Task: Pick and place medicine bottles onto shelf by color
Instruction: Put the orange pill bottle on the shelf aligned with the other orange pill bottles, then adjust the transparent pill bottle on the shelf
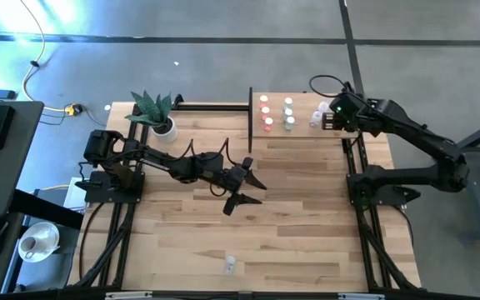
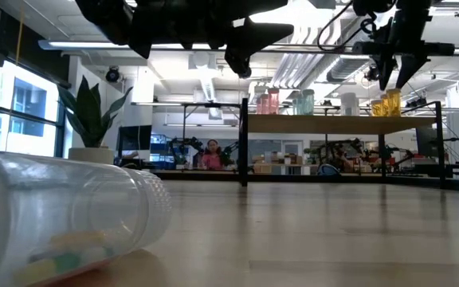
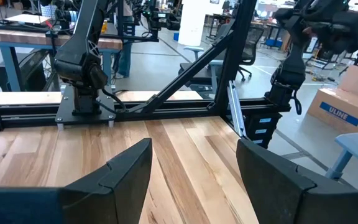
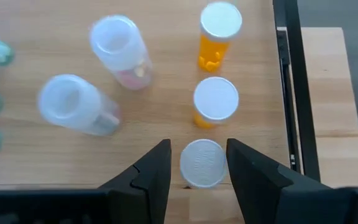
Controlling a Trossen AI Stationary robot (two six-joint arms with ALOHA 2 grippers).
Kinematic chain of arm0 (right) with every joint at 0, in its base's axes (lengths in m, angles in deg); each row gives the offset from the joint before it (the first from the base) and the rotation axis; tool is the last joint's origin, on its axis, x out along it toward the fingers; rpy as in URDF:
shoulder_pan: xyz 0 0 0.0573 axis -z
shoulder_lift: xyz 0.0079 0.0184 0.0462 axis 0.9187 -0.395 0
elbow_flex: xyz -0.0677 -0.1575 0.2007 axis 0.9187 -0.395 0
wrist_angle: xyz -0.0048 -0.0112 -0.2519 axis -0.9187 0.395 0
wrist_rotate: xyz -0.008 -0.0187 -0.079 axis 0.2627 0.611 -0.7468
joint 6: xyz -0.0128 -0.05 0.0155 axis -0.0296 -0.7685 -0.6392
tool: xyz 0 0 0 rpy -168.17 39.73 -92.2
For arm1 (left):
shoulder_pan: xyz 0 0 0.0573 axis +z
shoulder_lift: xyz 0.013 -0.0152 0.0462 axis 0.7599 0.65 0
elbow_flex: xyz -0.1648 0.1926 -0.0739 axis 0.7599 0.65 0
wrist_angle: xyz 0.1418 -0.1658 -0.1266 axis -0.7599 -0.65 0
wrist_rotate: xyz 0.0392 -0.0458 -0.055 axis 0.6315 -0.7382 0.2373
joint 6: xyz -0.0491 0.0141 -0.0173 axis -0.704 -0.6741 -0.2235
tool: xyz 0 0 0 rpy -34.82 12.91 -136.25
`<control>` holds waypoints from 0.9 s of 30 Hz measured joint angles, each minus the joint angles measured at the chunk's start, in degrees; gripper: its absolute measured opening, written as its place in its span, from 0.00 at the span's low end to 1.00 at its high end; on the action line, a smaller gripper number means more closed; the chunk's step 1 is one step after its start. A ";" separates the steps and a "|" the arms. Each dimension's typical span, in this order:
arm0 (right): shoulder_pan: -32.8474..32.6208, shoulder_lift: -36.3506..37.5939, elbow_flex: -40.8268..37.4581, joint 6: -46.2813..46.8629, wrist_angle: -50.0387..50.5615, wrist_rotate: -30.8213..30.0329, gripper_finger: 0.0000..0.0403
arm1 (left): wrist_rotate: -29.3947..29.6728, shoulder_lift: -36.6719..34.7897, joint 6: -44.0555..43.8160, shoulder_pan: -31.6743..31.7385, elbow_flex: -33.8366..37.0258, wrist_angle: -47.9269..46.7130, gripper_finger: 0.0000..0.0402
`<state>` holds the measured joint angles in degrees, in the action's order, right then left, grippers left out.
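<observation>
With our right gripper [image 4: 197, 163] parted around the white cap of the nearest orange bottle [image 4: 203, 163] on the shelf [image 1: 302, 133], and our left gripper [image 1: 244, 190] spread wide off the shelf, we judge it light, stiff, slippery, best pinched below the cap.
</observation>
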<state>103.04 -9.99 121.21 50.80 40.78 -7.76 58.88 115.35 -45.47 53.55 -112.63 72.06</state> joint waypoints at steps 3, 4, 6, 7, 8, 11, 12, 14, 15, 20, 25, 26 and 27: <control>-0.75 0.00 1.68 0.00 0.09 0.07 0.36 | 0.01 0.00 -0.07 0.00 0.00 -0.02 0.56; -1.05 0.00 2.22 0.03 0.20 0.07 0.36 | 0.00 0.00 -0.17 0.00 0.00 -0.02 0.56; -1.59 0.00 3.35 0.09 0.44 0.10 0.36 | 0.00 0.00 -1.28 0.00 0.00 -0.02 0.56; -1.95 0.00 3.87 0.07 0.47 0.10 0.36 | 0.00 0.00 -1.75 0.01 0.00 -0.02 0.56; -2.42 0.00 4.29 0.07 0.52 0.10 0.36 | 0.00 -0.01 -2.17 0.12 0.00 -0.02 0.56; -3.71 0.00 5.45 0.11 1.06 0.11 0.36 | -0.02 -1.25 -2.91 0.64 0.07 -1.75 0.56; -4.07 0.00 5.78 0.11 1.04 0.12 0.36 | -0.03 -1.76 -2.93 0.88 0.04 -2.69 0.56; -4.81 0.00 6.48 0.13 0.95 0.16 0.36 | 0.00 -3.46 -2.93 1.53 0.07 -6.83 0.56; -5.27 0.00 6.71 -0.01 0.57 0.12 0.36 | 0.00 -4.56 -2.77 1.74 0.13 -8.54 0.56; -8.42 -0.18 6.97 -3.47 -6.89 -1.70 0.36 | 0.24 -9.40 1.31 1.62 0.04 -14.85 0.56; -11.58 -1.40 7.02 -11.12 -18.74 -4.64 0.36 | 1.25 -10.84 4.00 0.46 0.07 -18.58 0.56; -12.07 -1.70 7.02 -12.79 -20.77 -4.67 0.36 | 2.35 -10.83 4.03 0.31 0.12 -19.18 0.56; -12.48 -2.09 7.02 -14.29 -22.66 -4.70 0.36 | 3.69 -10.79 4.02 0.28 0.56 -19.29 0.56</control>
<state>90.56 -12.08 128.22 36.51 18.12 -12.46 62.56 104.57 -41.45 53.84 -112.07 52.77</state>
